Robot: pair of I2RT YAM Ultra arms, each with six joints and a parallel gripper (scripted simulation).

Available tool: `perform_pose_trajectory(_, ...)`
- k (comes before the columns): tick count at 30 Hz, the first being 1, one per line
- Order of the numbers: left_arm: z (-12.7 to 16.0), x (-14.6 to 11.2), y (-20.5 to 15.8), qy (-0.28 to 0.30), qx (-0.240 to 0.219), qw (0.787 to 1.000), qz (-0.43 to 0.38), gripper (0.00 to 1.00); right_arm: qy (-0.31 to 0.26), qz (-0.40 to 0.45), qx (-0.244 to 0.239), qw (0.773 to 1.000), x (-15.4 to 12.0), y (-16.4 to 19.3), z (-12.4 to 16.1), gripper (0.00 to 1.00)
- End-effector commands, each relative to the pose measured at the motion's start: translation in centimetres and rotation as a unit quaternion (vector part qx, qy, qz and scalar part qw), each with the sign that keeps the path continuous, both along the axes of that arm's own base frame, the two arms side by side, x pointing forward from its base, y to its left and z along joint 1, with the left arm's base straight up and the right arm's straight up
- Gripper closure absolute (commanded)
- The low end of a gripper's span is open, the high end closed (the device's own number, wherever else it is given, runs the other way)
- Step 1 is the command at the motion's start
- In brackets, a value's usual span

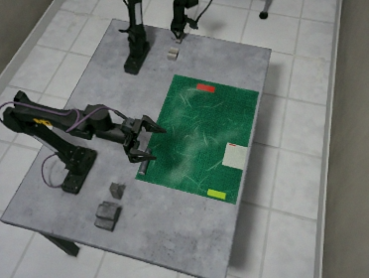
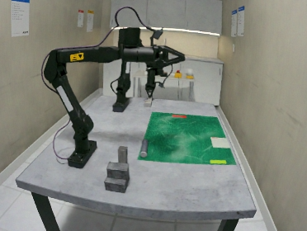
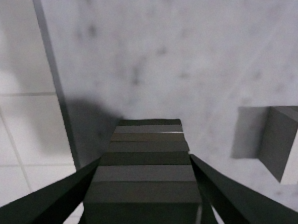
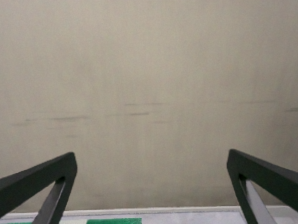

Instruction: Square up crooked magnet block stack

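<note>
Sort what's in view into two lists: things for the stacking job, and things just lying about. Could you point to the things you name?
For the job:
- layered stack of blocks [image 3: 145, 172]
- left hand [image 1: 178, 39] [image 2: 149, 95] [image 3: 145, 161], at the stack

Apparently just lying about:
- separate block beside that stack [image 3: 278, 142]
- green mat [image 1: 198, 134] [image 2: 186, 138]
- grey cylinder [image 1: 143, 166] [image 2: 144, 148]
- white square [image 1: 234, 156] [image 2: 220, 143]
- stepped grey blocks [image 1: 107, 216] [image 2: 117, 170]
- upright grey block [image 1: 117, 191] [image 2: 122, 154]
</note>
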State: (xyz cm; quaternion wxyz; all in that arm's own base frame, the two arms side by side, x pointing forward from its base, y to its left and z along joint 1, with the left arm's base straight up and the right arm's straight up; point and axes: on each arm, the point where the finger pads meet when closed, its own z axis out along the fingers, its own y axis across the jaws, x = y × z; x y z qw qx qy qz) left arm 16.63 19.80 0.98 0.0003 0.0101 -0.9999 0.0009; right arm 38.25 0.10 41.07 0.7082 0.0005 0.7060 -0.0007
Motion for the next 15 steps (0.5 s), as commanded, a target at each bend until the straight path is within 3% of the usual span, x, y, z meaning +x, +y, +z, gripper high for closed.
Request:
perform_pose_trajectory(1,0.98,0.38,0.37,-0.015,0.014,1.0,0.002,0.49,-0.022,-0.008,-0.004,1.0,-0.65,-0.38,2.29,0.0)
perform_pose_trajectory(15,0.98,0.35,0.31,-0.015,0.013,1.0,0.002,0.51,-0.022,-0.008,-0.004,1.0,-0.65,-0.38,2.29,0.0)
